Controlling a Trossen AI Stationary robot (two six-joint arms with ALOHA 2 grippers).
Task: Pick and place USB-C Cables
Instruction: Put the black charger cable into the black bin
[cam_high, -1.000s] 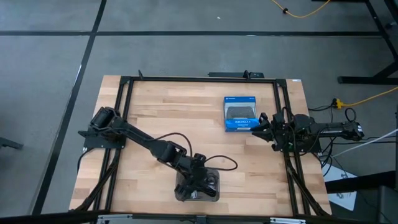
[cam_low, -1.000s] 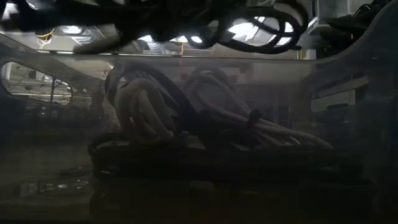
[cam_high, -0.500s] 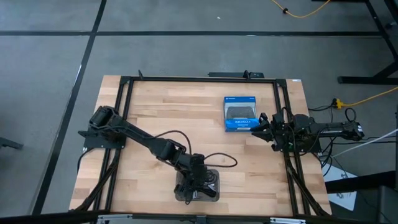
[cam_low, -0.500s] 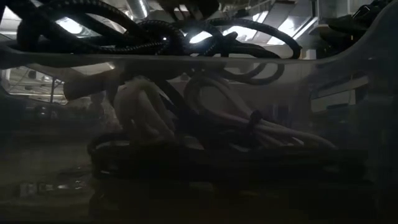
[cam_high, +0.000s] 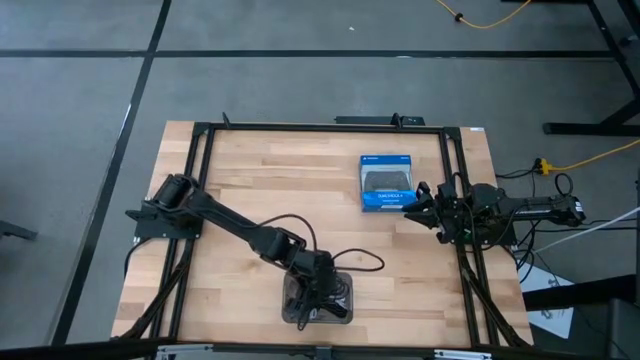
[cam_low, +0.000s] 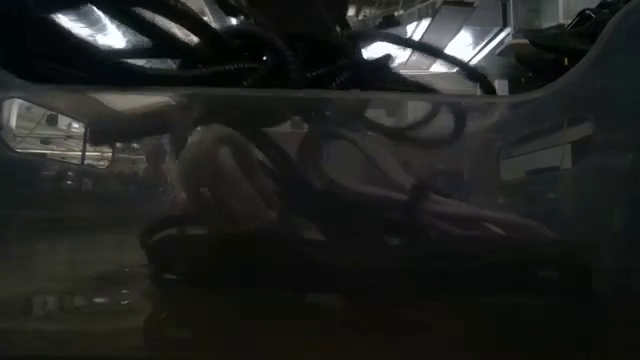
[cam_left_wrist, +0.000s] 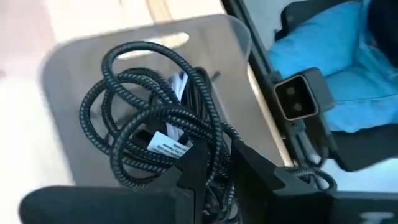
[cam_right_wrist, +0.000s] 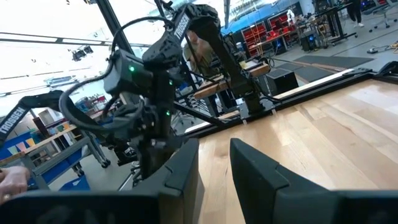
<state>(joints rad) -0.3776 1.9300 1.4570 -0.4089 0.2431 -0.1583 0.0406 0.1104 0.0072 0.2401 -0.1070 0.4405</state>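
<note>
A clear bin (cam_high: 343, 312) sits by the table's near edge, at the middle. My left gripper (cam_high: 316, 292) is over it, part open, starting to let go of a coiled black braided USB-C cable (cam_left_wrist: 146, 118) with a white label. In the low view, that cable's loops (cam_low: 400, 115) dip past the bin's rim. Below them, white cable bundles (cam_low: 235, 185) and black ones (cam_low: 300, 250) lie on the bin's floor. My right gripper (cam_high: 412, 200) waits open at the table's right side, beside the blue box (cam_high: 387, 183). My left gripper has the black cable bundle between its two fingers (cam_left_wrist: 194, 169), on several strands at one side of the coil (cam_left_wrist: 186, 140). It comes from above, pointing down. The coil hangs slack below the fingers, over the bin's inside, with its lower loops past the rim.
The black frame rails (cam_high: 200, 200) run along the table's left, right and far sides. The camera of the low view (cam_left_wrist: 298, 102) stands just outside the bin. Bare wood (cam_high: 280, 180) lies between the bin and the blue box.
My left gripper has moved down over the bin and begun to open. The black cable bundle has sunk with it: in the low view its loops were above the rim and now hang below it, inside the bin. The right arm has kept still.
</note>
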